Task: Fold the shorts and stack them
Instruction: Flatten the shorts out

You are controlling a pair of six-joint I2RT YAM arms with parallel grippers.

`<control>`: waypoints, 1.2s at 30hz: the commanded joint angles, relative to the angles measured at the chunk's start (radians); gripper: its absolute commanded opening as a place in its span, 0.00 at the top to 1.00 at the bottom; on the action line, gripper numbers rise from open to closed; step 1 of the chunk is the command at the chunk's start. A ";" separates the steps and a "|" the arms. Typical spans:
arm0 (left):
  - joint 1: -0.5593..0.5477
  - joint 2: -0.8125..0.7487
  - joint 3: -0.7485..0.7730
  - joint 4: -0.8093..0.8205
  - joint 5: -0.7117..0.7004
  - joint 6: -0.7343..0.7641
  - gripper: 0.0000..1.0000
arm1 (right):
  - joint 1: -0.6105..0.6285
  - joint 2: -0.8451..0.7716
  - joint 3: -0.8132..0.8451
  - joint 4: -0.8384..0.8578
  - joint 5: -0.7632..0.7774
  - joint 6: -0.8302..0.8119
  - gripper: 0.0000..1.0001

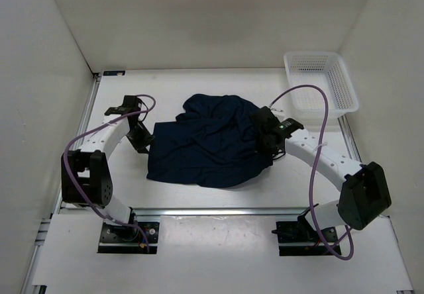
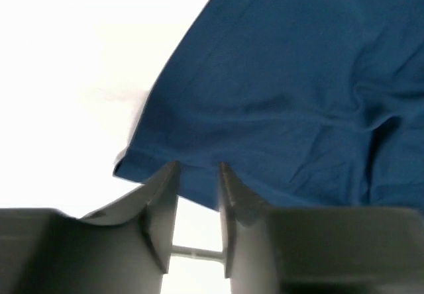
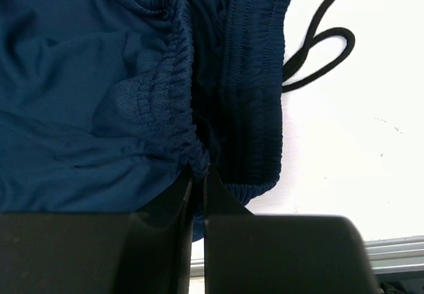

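Seen from above, the dark navy shorts point(image 1: 207, 147) lie rumpled mid-surface point(image 1: 199, 200) between both arms. Only the right wrist view shows the right tool point(image 3: 199, 171) nearly closed, pinching the gathered waistband point(image 3: 169, 75), with the drawstring point(image 3: 318, 49) looped beside it. The left wrist view shows the left tool point(image 2: 197, 169) slightly parted at the hem point(image 2: 149, 158), gripping nothing.
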 commanded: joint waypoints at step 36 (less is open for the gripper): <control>-0.066 0.050 -0.171 0.036 -0.138 -0.055 0.35 | 0.003 -0.073 -0.168 0.016 -0.039 0.033 1.00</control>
